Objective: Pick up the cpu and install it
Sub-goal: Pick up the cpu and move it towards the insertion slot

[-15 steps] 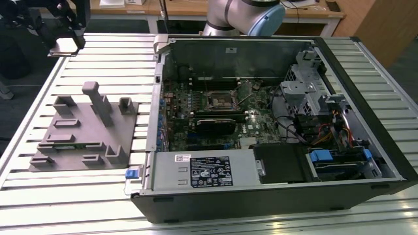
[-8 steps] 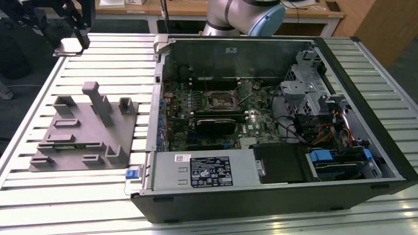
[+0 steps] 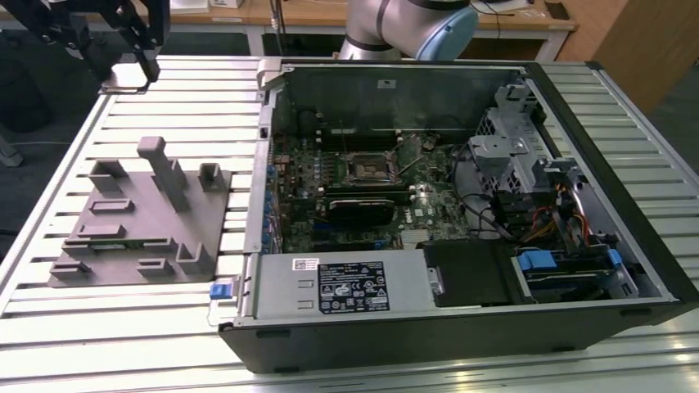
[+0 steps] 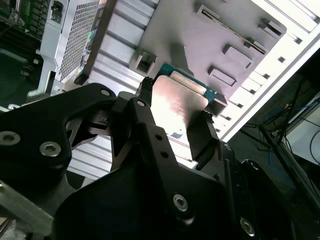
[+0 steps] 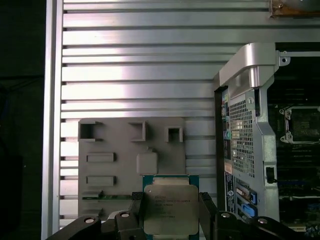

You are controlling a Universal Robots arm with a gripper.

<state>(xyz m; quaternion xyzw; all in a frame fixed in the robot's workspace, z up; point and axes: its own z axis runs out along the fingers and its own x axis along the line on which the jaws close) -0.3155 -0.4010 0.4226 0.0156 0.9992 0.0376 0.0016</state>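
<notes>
Currently one gripper [image 5: 171,202] is pinching the one cpu [image 5: 170,212], its two black fingers [image 5: 136,207] pressing on opposite edges of the chip. The cpu is hanging in the air above the table [image 3: 120,344]. It is a thin square with a pale, brushed-metal top and a green board edge peeking out around it.

One grey block [image 3: 137,217] is lying flat on the ribbed, silvery metal table. It is matte plastic, with several upright posts and shallow rectangular pockets. One open case [image 3: 459,205] is lying on its side just beside the block, toward the exterior view's right. Its circuit board is showing one square socket [image 3: 369,168] with a metal rim.

The exterior view is showing the gripper up near the table's far corner at the exterior view's left, well apart from the socket. Both wrist views are showing the grip up close: the gripper's bolted black links, and the block and table slats lying beyond the chip.
</notes>
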